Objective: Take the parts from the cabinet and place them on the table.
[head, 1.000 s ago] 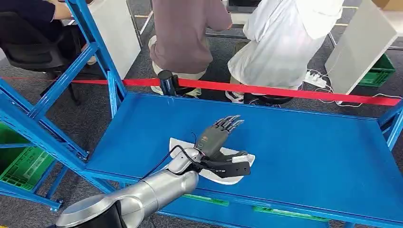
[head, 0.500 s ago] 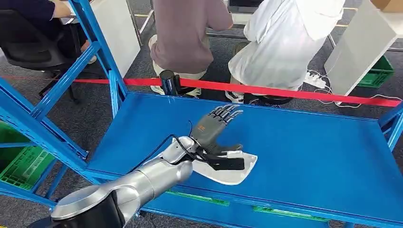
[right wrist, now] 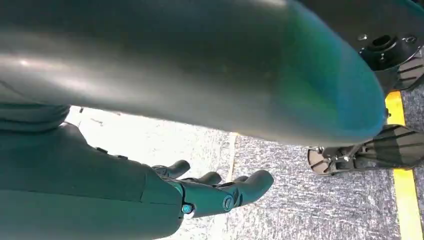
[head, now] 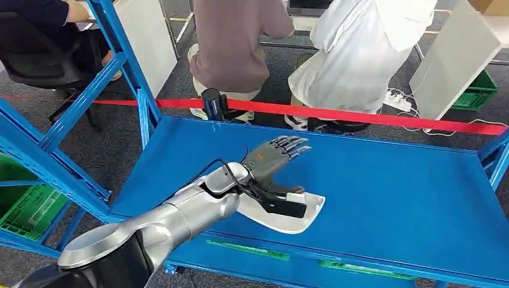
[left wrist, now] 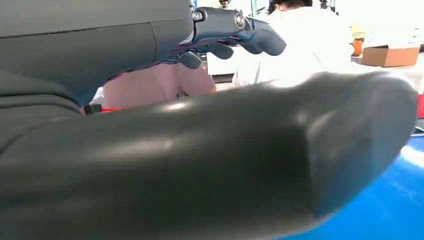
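Observation:
A flat white part [head: 302,219] lies on the blue table [head: 390,180] near its front edge. My left hand [head: 274,159] hovers just over the part's far side, its fingers straight and apart, holding nothing. The wrist and its black camera block cover part of the white piece. In the left wrist view the thick thumb [left wrist: 250,150] looms close and the dark fingers [left wrist: 235,30] stretch out beyond it. My right hand [right wrist: 215,192] hangs over grey floor in the right wrist view, fingers loosely extended and empty.
A blue rack frame [head: 66,120] stands at the left with a green crate [head: 24,204] beneath it. A red tape [head: 360,114] runs along the table's far edge, near a black post [head: 210,103]. Two people [head: 234,42] sit just beyond it.
My left arm has shifted only a little and my hand is still over the white part. The part stays flat on the table.

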Controlling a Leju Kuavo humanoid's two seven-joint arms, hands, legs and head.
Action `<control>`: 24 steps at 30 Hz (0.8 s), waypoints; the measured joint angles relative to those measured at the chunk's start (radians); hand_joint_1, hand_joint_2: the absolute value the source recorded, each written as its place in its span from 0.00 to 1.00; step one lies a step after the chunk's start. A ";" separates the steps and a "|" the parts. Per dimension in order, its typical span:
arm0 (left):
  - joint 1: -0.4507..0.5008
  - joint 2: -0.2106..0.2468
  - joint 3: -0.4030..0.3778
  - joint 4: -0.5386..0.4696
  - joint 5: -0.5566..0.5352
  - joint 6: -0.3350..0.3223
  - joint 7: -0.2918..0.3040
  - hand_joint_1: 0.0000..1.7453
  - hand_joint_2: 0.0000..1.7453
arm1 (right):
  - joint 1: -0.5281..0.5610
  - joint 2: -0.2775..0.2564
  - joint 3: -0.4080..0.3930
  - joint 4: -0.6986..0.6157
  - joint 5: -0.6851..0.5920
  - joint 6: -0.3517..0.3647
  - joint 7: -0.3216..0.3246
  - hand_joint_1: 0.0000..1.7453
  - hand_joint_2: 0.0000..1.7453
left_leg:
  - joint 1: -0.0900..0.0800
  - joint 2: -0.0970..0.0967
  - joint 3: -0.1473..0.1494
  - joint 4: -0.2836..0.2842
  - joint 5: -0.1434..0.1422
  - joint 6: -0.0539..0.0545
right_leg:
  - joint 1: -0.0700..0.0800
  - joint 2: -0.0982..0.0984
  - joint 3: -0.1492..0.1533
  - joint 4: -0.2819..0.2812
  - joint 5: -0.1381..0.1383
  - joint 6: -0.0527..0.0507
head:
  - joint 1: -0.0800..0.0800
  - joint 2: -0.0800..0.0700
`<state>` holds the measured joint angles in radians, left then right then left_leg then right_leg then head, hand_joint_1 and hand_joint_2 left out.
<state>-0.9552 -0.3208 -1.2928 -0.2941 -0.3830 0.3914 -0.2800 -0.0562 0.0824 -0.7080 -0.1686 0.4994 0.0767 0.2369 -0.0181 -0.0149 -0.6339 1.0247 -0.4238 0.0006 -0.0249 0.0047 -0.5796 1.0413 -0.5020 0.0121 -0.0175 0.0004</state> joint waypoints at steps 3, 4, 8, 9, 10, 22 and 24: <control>-0.007 0.005 -0.001 -0.002 -0.024 -0.008 0.006 0.00 0.00 | 0.000 0.000 -0.005 0.000 0.000 -0.002 0.004 0.00 0.00 | 0.000 0.000 0.000 0.000 0.000 0.000 | 0.000 0.000 0.000 0.000 0.000 0.000 | 0.000 0.000; -0.008 0.007 -0.001 -0.003 -0.033 -0.010 0.006 0.00 0.00 | 0.000 0.001 -0.006 0.000 0.000 -0.002 0.005 0.00 0.00 | 0.000 0.000 0.000 0.000 0.000 0.000 | 0.000 0.000 0.000 0.000 0.000 0.000 | 0.000 0.000; -0.012 0.022 -0.001 -0.011 -0.065 -0.018 -0.008 0.00 0.00 | 0.001 0.002 -0.019 0.000 -0.001 -0.002 0.005 0.00 0.00 | 0.000 0.000 0.000 0.000 0.000 0.000 | 0.000 0.000 0.000 0.000 0.000 0.000 | 0.000 0.000; -0.012 0.028 -0.001 -0.015 -0.070 -0.018 -0.013 0.00 0.00 | 0.002 0.002 -0.021 0.000 -0.003 -0.002 0.004 0.00 0.00 | 0.000 0.000 0.000 0.000 0.000 0.000 | 0.000 0.000 0.000 0.000 0.000 0.000 | 0.000 0.000; -0.013 0.032 -0.001 -0.016 -0.071 -0.019 -0.015 0.00 0.00 | 0.002 0.002 -0.022 0.000 -0.003 -0.002 0.004 0.00 0.00 | 0.000 0.000 0.000 0.000 0.000 0.000 | 0.000 0.000 0.000 0.000 0.000 0.000 | 0.000 0.000; -0.036 0.108 0.011 -0.060 -0.101 -0.049 -0.058 0.00 0.00 | 0.004 0.006 -0.040 0.000 0.003 0.004 -0.016 0.00 0.00 | 0.000 0.000 0.000 0.000 0.000 0.000 | 0.000 0.000 0.000 0.000 0.000 0.000 | 0.000 0.000; -0.035 0.121 0.016 -0.066 -0.108 -0.049 -0.065 0.00 0.00 | 0.004 0.006 -0.043 0.000 0.003 0.005 -0.018 0.00 0.00 | 0.000 0.000 0.000 0.000 0.000 0.000 | 0.000 0.000 0.000 0.000 0.000 0.000 | 0.000 0.000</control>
<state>-0.9905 -0.1999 -1.2772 -0.3601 -0.4910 0.3426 -0.3448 -0.0519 0.0889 -0.7511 -0.1686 0.5028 0.0813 0.2193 -0.0180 -0.0151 -0.6336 1.0246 -0.4237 0.0005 -0.0247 0.0049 -0.5792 1.0413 -0.5021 0.0120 -0.0175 0.0004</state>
